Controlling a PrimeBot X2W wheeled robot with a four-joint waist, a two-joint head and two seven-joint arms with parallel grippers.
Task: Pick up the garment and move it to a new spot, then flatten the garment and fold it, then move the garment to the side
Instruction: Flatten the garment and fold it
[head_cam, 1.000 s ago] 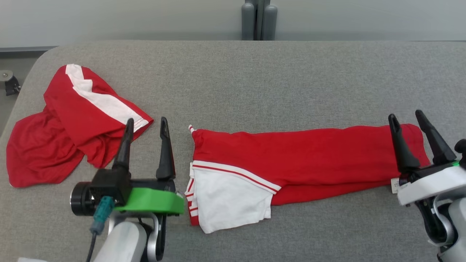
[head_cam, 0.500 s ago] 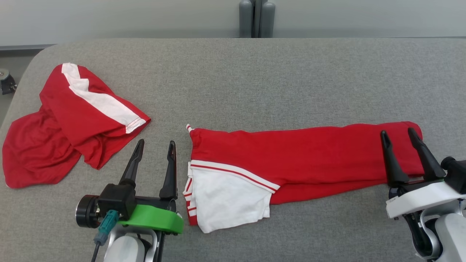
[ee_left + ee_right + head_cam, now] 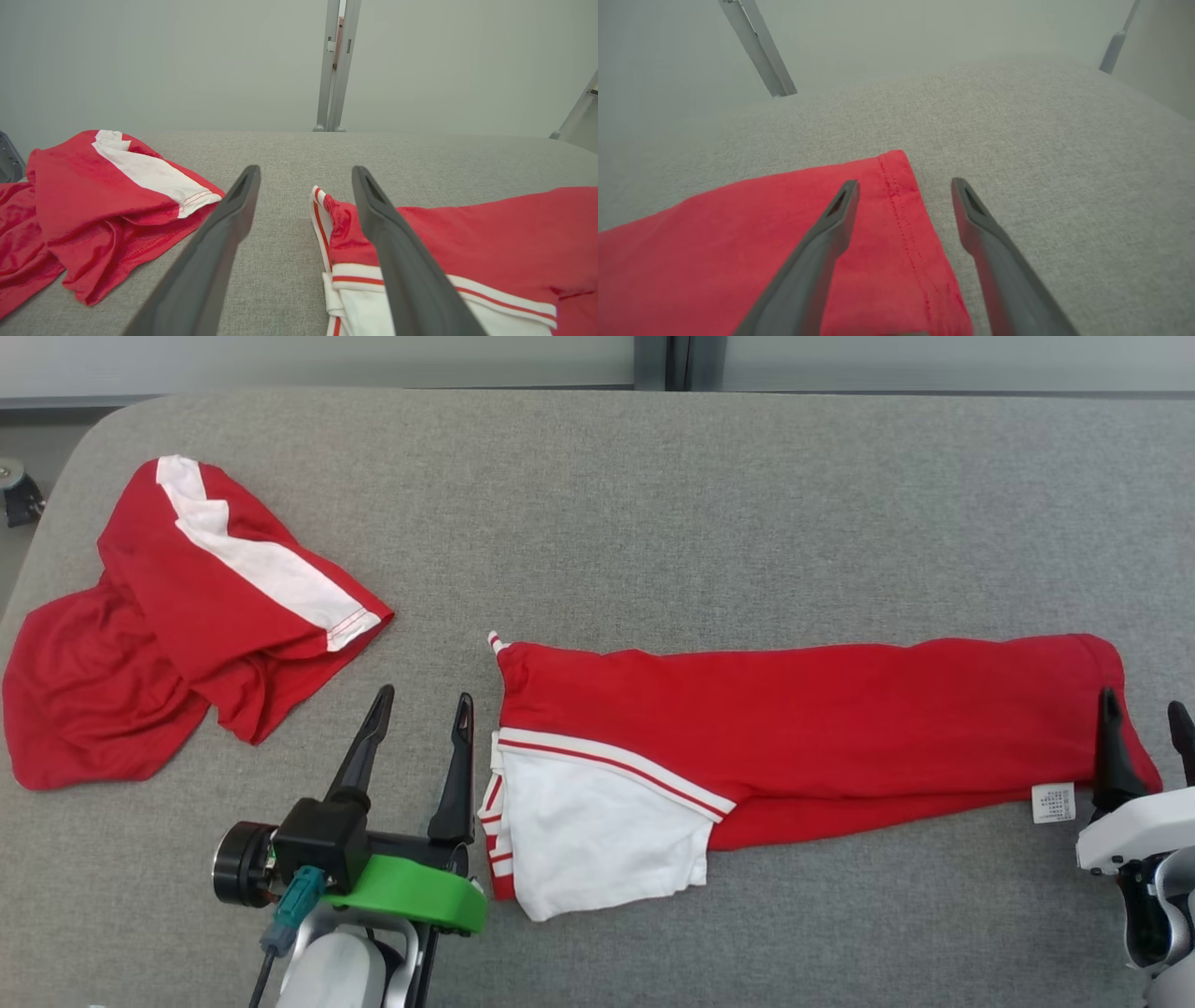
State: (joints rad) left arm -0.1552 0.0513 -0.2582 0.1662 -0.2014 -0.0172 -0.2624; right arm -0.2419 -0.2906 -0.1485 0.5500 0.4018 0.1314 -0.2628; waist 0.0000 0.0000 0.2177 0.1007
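Head view: a grey surface point(image 3: 653, 504) carries a long folded red-and-white shirt point(image 3: 822, 719) centre-right and a crumpled red garment point(image 3: 168, 616) far left. The left end effector point(image 3: 425, 695), fingers apart and empty, sits just beside the white sleeve point(image 3: 597, 840). The right end effector point(image 3: 1144, 700), likewise apart, is at the hem. The print on the white care label point(image 3: 1053, 803) is too small to read. The right wrist view shows the hem stitching point(image 3: 901, 205).

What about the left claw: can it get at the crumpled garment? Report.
Probably yes: the open left claw has bare table between it and the crumpled garment; nothing blocks it.
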